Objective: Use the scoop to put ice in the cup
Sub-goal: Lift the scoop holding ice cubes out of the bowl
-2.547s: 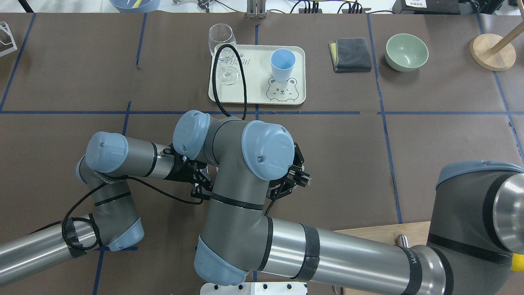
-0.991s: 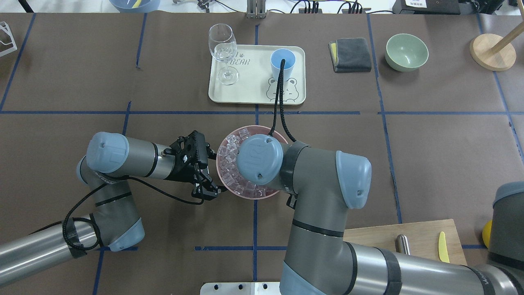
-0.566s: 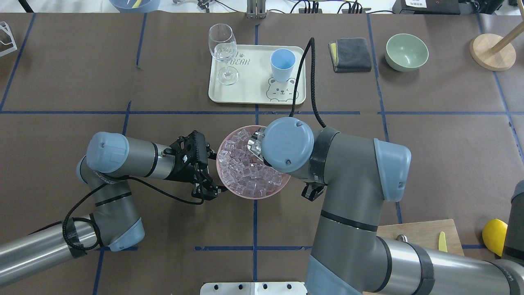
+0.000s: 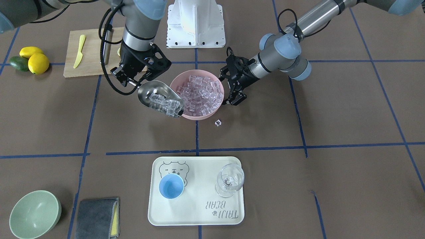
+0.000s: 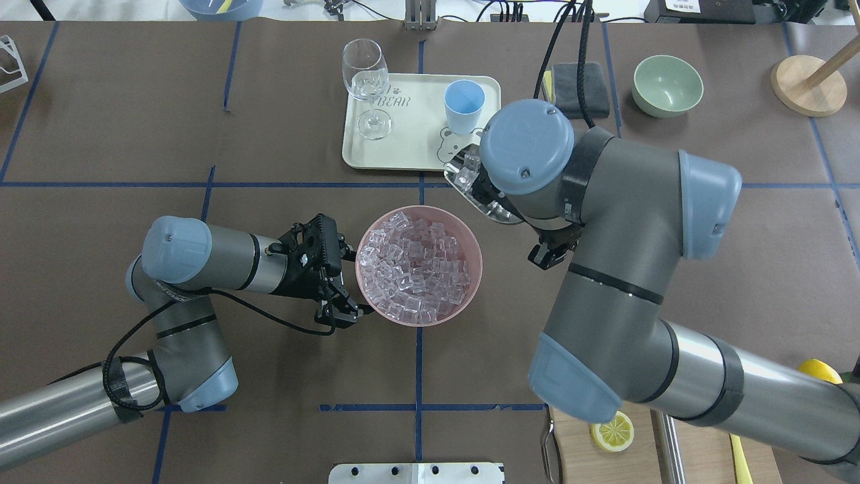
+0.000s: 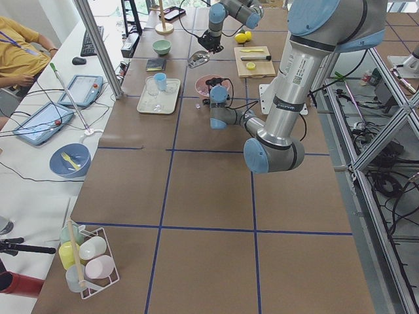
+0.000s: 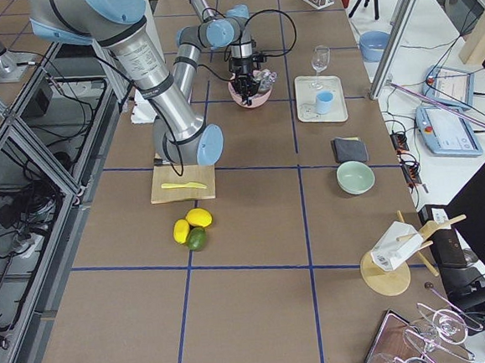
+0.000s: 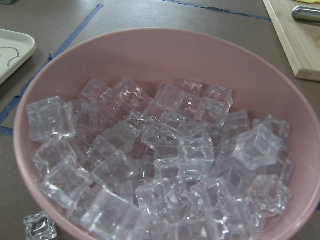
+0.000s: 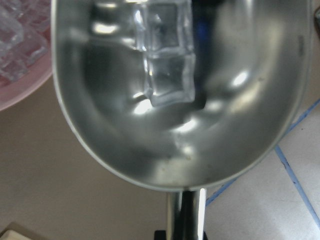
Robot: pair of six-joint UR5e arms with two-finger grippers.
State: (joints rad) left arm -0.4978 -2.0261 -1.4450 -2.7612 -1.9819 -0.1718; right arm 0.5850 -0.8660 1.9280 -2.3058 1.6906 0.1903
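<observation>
The ice (image 4: pixel 164 103) I care about is a small heap of clear cubes lying in the trough of the scoop (image 4: pixel 151 93). That is left of centre in the front view, with the scoop's open lip at the left rim of the pink bowl (image 4: pixel 199 117). From overhead the same scoop shows above and to the right of the bowl, near the tray's lower right corner, so I judge it is held up in the air, not resting on anything. The right gripper (image 4: pixel 132 81) is clamped on the scoop's rod handle. Loading looks done to me; the carry and the pour are left. The cup (image 4: pixel 171 186) stands on the tray (image 4: pixel 199 186) at bottom centre of the front view, beside the bear drawing, and its blue inside is bare, with no cube in it. The bulk of the cubes lies in the bowl. The left gripper (image 5: pixel 349 282) sits at the bowl's left side in the overhead view with its fingers spread apart at the wall; I cannot tell whether they touch it. One stray cube (image 4: pixel 218 122) lies on the table just below the bowl.
</observation>
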